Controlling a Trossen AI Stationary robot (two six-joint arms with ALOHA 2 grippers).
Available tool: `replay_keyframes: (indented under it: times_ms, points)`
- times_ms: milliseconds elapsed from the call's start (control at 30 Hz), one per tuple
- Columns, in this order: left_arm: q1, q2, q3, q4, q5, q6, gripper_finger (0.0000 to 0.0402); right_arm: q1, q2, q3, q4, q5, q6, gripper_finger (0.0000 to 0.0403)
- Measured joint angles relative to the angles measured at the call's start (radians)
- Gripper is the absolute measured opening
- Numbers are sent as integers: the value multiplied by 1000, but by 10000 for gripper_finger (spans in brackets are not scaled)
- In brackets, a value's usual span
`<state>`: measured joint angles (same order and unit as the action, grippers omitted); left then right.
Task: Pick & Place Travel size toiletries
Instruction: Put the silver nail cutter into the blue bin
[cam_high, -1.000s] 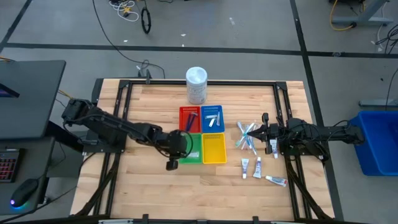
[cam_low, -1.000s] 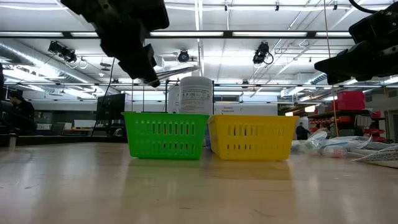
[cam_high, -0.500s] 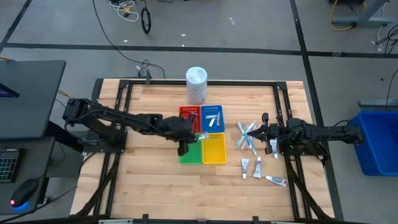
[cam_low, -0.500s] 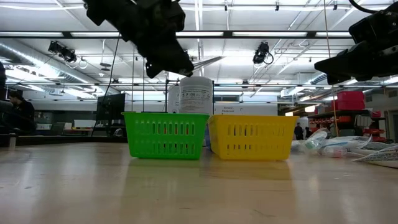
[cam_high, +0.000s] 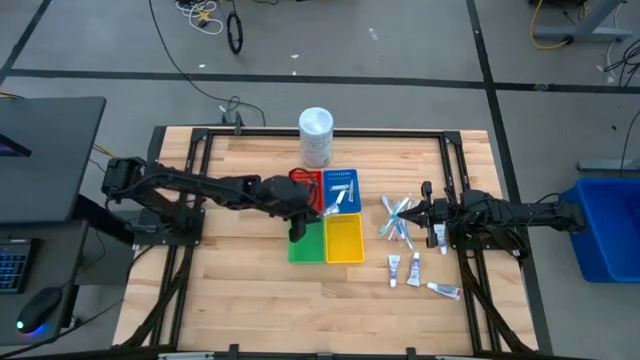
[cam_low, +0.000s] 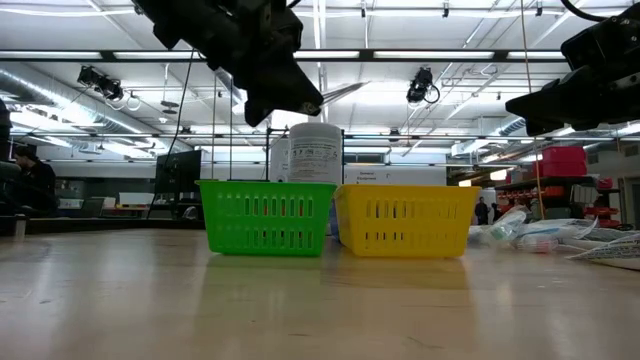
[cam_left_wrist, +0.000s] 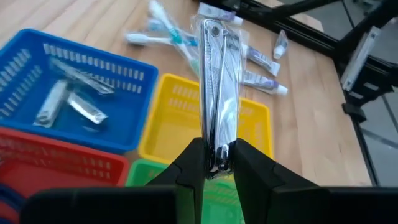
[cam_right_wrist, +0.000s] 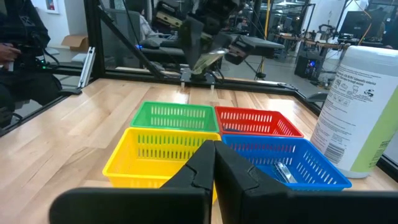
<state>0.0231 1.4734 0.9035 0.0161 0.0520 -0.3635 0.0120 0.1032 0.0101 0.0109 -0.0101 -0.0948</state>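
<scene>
left end effector (cam_left_wrist: 214, 163) grasping silvery sachet (cam_left_wrist: 219, 93) above trays | white tub (cam_high: 316, 137) behind | right end effector (cam_right_wrist: 214, 163) clenched, empty

Wooden table (cam_high: 240, 270), pale planks, black frame rails along its edges. I see four small baskets packed in a square at the middle: red basket (cam_high: 303, 183) and blue basket (cam_high: 341, 187) toward the far edge, green basket (cam_high: 304, 247) and yellow basket (cam_high: 345, 239) toward the near edge, all touching. A tall white tub (cam_high: 316, 137) stands upright at the far edge, just behind the baskets. Toward the right edge, toothbrushes (cam_high: 396, 217) lie crossed in a loose heap; small white tubes (cam_high: 413, 268) lie scattered nearer the near right corner.
</scene>
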Motion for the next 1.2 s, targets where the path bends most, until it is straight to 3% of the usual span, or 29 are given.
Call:
replay_keyframes:
  times_ms: [400, 967, 1200]
  points:
    - [139, 0, 111, -87, -60, -3, 70, 0, 0, 0, 0, 0, 0, 14]
    - [220, 4, 121, -83, -85, -68, 70, 0, 0, 0, 0, 0, 0, 13]
    - [218, 116, 149, -81, -59, -96, 69, 0, 0, 0, 0, 0, 0, 13]
